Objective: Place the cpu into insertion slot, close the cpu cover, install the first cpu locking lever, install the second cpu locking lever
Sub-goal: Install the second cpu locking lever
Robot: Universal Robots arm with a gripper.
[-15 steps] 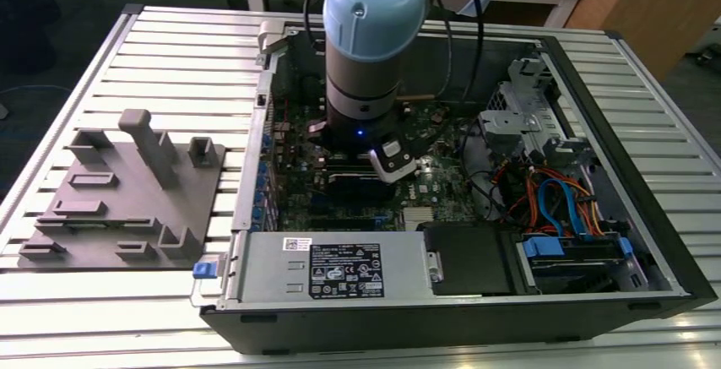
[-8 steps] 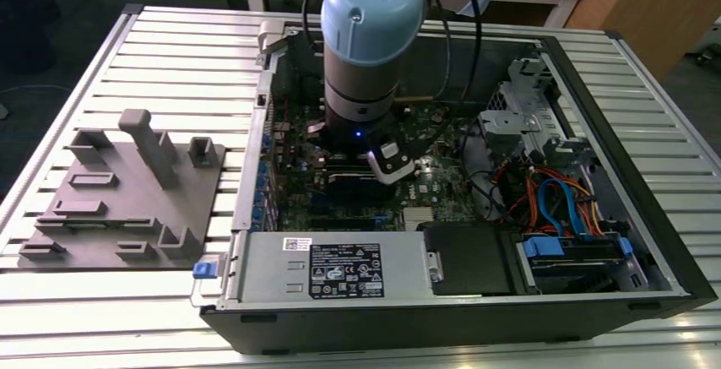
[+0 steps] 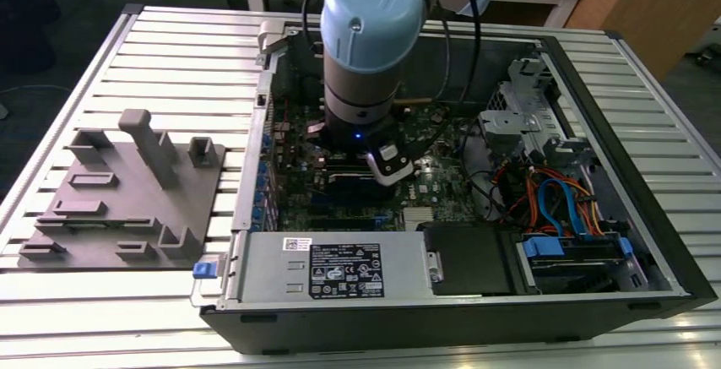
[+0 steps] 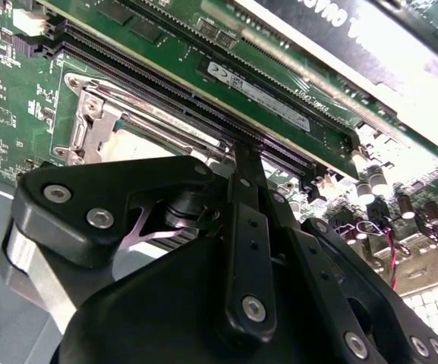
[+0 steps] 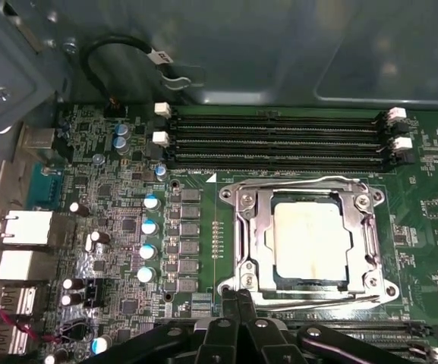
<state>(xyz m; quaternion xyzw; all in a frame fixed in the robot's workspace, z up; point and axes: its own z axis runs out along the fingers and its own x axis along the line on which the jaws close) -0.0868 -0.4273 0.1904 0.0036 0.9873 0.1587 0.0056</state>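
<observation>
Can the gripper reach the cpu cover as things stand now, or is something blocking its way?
Probably yes. In the first wrist view the gripper sits right at the edge of the cpu cover, which lies closed around the cpu. Nothing stands between them; the memory slots lie on both sides of the cover.

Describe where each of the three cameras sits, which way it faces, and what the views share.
Exterior view: raised off the arm, looking down at the open black computer case on the slatted metal table; the blue-grey arm reaches in.
First wrist view: on the arm, facing the green circuit board, the silvery square cpu cover and the silver-topped cpu; the black end effector shows.
Second wrist view: on the arm at the other side of the end effector, looking down at the board at a slant.
Both wrist views share the cover and the long black memory slots.
</observation>
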